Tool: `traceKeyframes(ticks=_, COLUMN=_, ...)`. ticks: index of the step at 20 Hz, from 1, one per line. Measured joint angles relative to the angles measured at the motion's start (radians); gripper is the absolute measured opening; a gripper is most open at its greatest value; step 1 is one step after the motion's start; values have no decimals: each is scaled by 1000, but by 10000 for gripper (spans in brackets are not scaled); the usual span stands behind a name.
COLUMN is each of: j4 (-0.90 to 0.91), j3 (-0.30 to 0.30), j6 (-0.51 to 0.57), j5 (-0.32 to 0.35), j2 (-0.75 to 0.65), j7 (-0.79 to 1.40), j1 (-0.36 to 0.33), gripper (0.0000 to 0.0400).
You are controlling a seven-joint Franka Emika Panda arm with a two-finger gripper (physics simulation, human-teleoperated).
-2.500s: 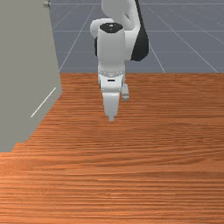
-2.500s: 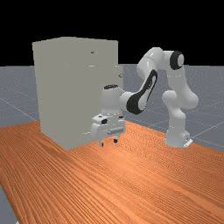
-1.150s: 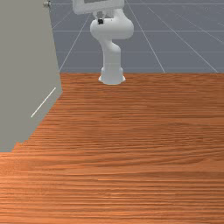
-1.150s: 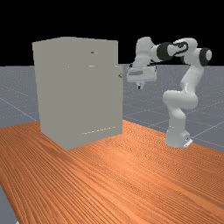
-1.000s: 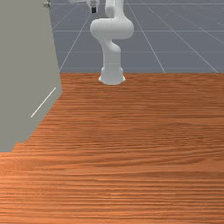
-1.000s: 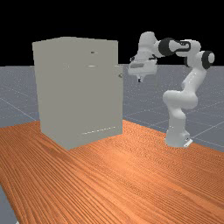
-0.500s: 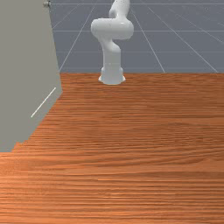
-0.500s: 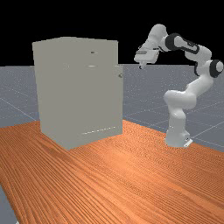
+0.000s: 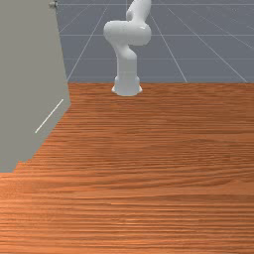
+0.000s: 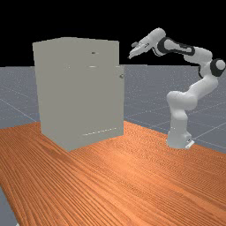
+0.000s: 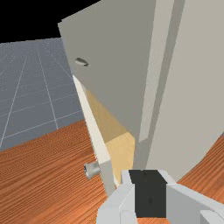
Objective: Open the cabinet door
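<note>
Cabinet point(image 10: 79, 88), one; handles point(image 11: 91, 170), two; one pincer point(image 10: 132, 56), apart from both handles

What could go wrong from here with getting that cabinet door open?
The door already stands ajar, so the gripper might bump its free edge and push it shut. The knob sticks out from the door's outer face and could snag the hand. In the far view the gripper hangs higher than that knob, so a straight reach might miss.
</note>
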Motion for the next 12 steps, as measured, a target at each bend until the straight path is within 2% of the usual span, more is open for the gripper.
traceKeyframes(ticks=1, j4=-42, j3=-7, j6=76, j5=-1, j2=4, j7=10, j1=2, gripper=0)
traceKeyframes(ticks=2, j4=-70, j3=-10, j6=130, j5=-1, j2=8, j7=17, j1=3, gripper=157)
traceKeyframes(ticks=3, j4=-91, j3=-12, j6=165, j5=-2, j2=13, j7=23, j1=3, gripper=252)
traceKeyframes(ticks=4, j4=-106, j3=-13, j6=187, j5=-2, j2=19, j7=28, j1=3, gripper=310)
traceKeyframes(ticks=5, j4=-115, j3=-13, j6=201, j5=-3, j2=23, j7=30, j1=3, gripper=346)
traceKeyframes(ticks=8, j4=-156, j3=-13, j6=236, j5=-8, j2=24, j7=32, j1=1, gripper=388)
traceKeyframes(ticks=12, j4=-248, j3=-3, j6=340, j5=-15, j2=24, j7=47, j1=3, gripper=398)
